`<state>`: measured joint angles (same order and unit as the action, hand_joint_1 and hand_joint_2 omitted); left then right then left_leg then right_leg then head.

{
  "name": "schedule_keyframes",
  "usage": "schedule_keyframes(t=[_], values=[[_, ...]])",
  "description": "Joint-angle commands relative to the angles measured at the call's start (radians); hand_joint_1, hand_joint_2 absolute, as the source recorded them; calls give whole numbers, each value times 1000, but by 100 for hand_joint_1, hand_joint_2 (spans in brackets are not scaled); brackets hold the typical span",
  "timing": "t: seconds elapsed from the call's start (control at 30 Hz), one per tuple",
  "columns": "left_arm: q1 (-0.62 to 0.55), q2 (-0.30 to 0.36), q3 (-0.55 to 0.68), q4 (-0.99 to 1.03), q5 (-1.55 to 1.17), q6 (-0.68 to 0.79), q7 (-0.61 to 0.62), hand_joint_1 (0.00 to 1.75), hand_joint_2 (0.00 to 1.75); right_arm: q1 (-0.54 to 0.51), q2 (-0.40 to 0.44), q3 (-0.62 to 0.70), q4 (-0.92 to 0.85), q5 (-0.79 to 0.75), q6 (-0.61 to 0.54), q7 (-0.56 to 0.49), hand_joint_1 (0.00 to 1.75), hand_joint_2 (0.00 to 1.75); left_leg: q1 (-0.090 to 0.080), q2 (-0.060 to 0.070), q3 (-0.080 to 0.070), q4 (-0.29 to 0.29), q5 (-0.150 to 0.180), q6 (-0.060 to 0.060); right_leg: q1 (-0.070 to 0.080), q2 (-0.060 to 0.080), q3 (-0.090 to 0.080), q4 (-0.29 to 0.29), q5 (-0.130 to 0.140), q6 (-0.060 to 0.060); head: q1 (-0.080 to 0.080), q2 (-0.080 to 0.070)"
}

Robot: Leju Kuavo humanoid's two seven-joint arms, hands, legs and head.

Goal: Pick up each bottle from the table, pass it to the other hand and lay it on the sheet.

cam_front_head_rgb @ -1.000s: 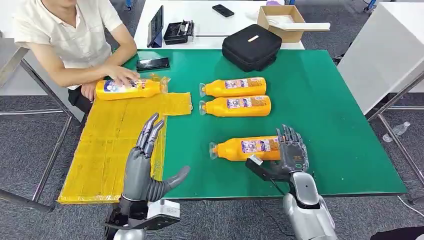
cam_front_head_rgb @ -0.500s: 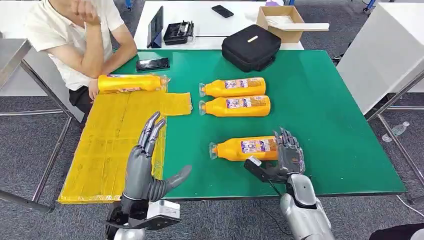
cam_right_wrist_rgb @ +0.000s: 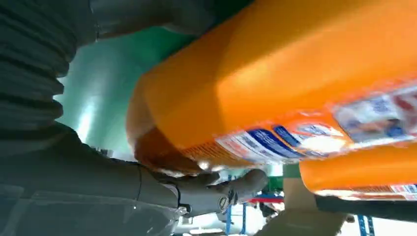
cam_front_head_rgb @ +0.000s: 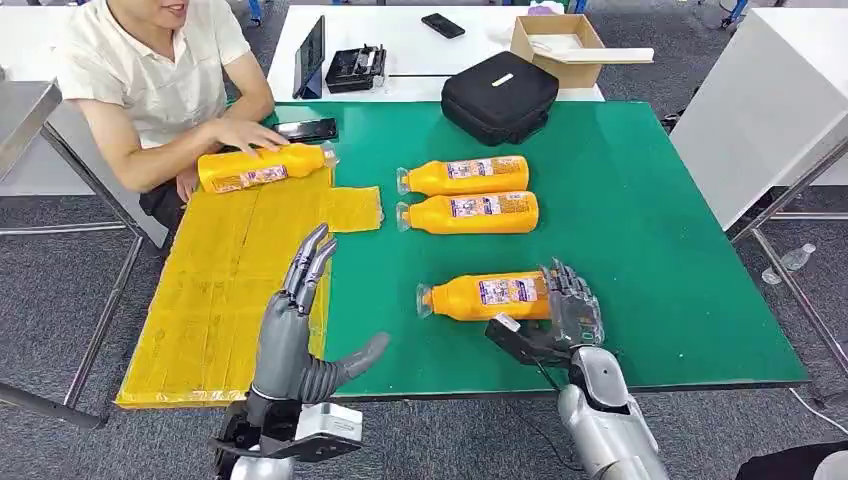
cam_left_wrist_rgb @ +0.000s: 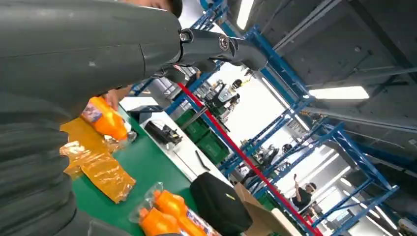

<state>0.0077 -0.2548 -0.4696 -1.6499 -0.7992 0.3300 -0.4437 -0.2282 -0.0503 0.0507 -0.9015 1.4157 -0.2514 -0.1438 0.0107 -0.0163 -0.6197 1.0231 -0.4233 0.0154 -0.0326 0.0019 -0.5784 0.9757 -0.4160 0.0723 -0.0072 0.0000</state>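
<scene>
An orange bottle [cam_front_head_rgb: 480, 295] lies on its side on the green table [cam_front_head_rgb: 640, 230], cap to the left. My right hand [cam_front_head_rgb: 565, 310] is at its base end, fingers arched over it and the thumb [cam_front_head_rgb: 508, 333] on the near side; the right wrist view shows the bottle [cam_right_wrist_rgb: 275, 83] between the fingers and the thumb [cam_right_wrist_rgb: 216, 189]. My left hand [cam_front_head_rgb: 295, 330] is raised with straight fingers over the yellow sheet's [cam_front_head_rgb: 220, 290] right edge, holding nothing. Two more bottles [cam_front_head_rgb: 465, 175] [cam_front_head_rgb: 470, 211] lie side by side farther back. Another bottle [cam_front_head_rgb: 260, 168] lies at the sheet's far end under a person's hand [cam_front_head_rgb: 245, 135].
A black bag [cam_front_head_rgb: 500, 93] sits at the table's far edge and a dark phone [cam_front_head_rgb: 308, 129] lies near the person. A white table behind carries a cardboard box [cam_front_head_rgb: 560, 40] and a black tray [cam_front_head_rgb: 357, 65]. The person sits at the far left corner.
The person's hand came back down onto the bottle on the sheet, which now lies slightly turned. My right hand edged in over the near bottle's base. My left hand stayed put.
</scene>
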Motion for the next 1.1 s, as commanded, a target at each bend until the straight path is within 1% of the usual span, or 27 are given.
schedule_keyframes(t=[0.03,0.1,0.13,0.2,0.23,0.37,0.43,0.5,0.53,0.6,0.63,0.8,0.83,0.87,0.97,1.03,1.1], values=[[-38,9,-32,62,19,-2,-8,0,175,-11,-37,0,157,-54,13,-27,175,175,1,-2,3,-1,0,0,2,-3,4,-2,-1,-4,0,0],[-42,8,-32,66,22,0,-10,0,175,-23,-44,-6,190,-63,11,-33,175,175,1,-2,3,-1,0,0,1,-3,4,-2,-1,-2,0,0],[-45,9,-33,68,28,-1,-14,0,175,-32,-47,-11,209,-74,12,-39,175,175,1,-2,4,-2,0,0,2,-4,5,-3,-1,-4,0,0],[-48,8,-32,72,35,-2,-17,0,175,-44,-55,-12,234,-79,3,-47,175,175,1,-2,3,-1,0,0,1,-3,4,-2,0,-2,0,0],[-48,8,-32,72,35,-2,-17,0,175,-44,-57,-12,235,-79,4,-47,175,175,1,-3,4,-2,0,0,2,-4,5,-3,-1,-4,0,0],[-57,4,-31,84,51,-6,-26,0,175,-63,-67,-16,279,-87,-2,-51,175,175,1,-3,4,-1,0,0,2,-4,5,-2,-1,-3,0,0],[-57,4,-31,88,53,-3,-27,0,175,-64,-75,-15,289,-85,-2,-50,175,175,1,-3,6,-1,0,0,2,-4,3,-3,-1,-4,0,0],[-57,4,-31,88,53,-3,-27,0,175,-64,-78,-16,290,-85,-2,-50,175,175,1,-4,6,-1,0,0,1,-4,-2,-3,-2,-1,0,0],[-58,4,-31,88,54,-4,-28,0,175,-65,-80,-16,293,-84,-1,-49,175,175,1,-4,6,-2,0,0,2,-5,-1,-4,-1,-3,0,0],[-59,4,-31,88,58,-3,-32,0,175,-68,-84,-17,300,-90,3,-55,175,175,1,-3,6,-1,0,0,2,-2,-1,-3,-2,-1,0,0],[-59,0,-27,84,91,-12,-42,0,175,-63,-85,-29,296,-120,3,-92,175,175,1,-5,6,-2,0,0,2,-5,0,-4,-2,-2,0,0],[-61,2,-25,83,93,-13,-43,0,175,-60,-87,-30,295,-122,3,-96,175,175,1,-5,9,-1,0,0,2,-4,2,-4,-2,-1,0,0],[-58,-3,-21,81,127,-26,-50,0,175,-55,-81,-42,284,-147,8,-116,175,175,1,-5,9,-1,0,0,2,-4,2,-5,-2,-2,0,0],[-49,-16,2,79,235,-67,-62,0,175,-35,-72,-62,249,-191,16,-149,175,175,1,-5,9,-1,0,0,2,-4,3,-4,-2,-2,0,0],[-35,-70,97,109,440,-176,-32,0,175,19,-37,-101,144,-272,49,-184,175,175,1,-6,10,-1,-1,0,2,-5,3,-4,-3,-2,0,0],[-41,-82,128,146,436,-165,-62,0,175,36,-20,-109,100,-308,65,-203,175,175,1,-5,10,-2,-1,0,2,-4,3,-5,-2,-2,0,0],[-43,-94,153,178,480,-178,-51,0,175,44,-9,-116,72,-338,72,-218,175,175,1,-5,10,-1,-1,0,2,-3,4,-4,-2,-1,0,0]])
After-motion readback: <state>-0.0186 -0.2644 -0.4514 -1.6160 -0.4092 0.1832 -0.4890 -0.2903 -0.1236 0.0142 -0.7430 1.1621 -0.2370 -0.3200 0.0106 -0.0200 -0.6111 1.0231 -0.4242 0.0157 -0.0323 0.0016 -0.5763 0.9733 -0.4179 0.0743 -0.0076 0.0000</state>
